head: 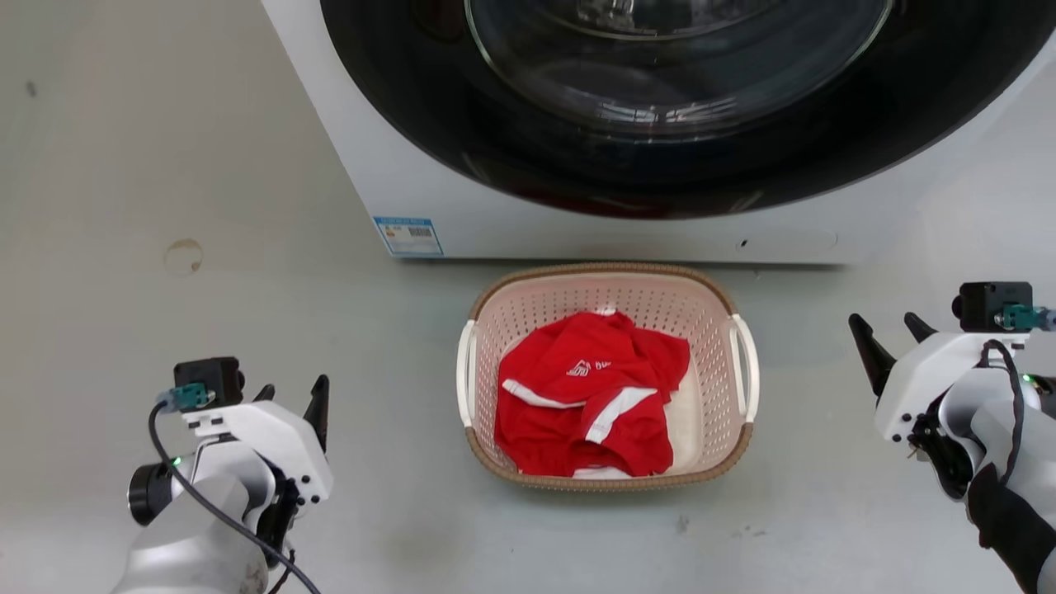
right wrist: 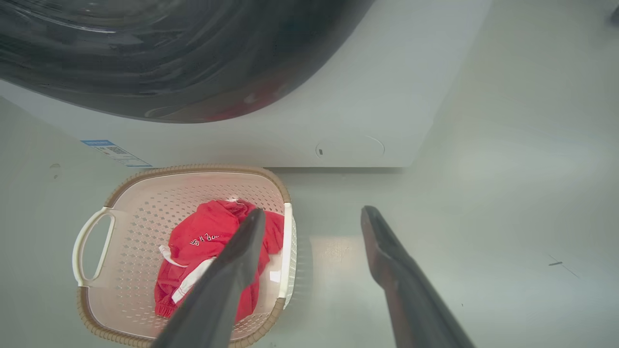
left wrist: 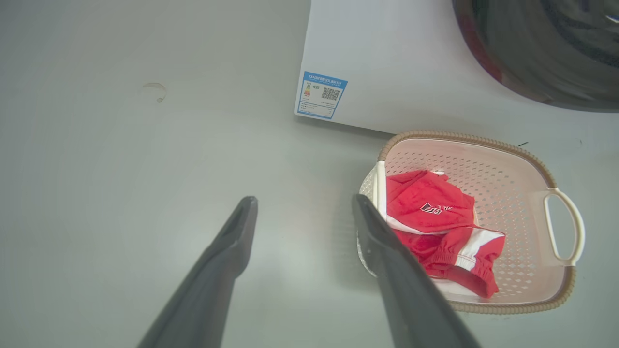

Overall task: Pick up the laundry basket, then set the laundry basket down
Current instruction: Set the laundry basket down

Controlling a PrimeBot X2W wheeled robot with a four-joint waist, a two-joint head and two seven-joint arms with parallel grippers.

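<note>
Nothing is done yet: the laundry basket (head: 609, 269) sits on the floor just in front of the washer (head: 462, 206), between the left gripper (head: 294, 396) and right gripper (head: 887, 330), both spread wide and empty, so lifting and setting down are still to do

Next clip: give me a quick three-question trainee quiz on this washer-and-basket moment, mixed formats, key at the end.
1. True or false: the laundry basket stands on the floor in front of the washer.
2. What lies in the basket? A) a blue towel B) a red garment with white stripes C) nothing
3. Fill in: the left gripper and the right gripper are both ____, clear of the basket.
Key: 1 true; 2 B; 3 open.
</note>
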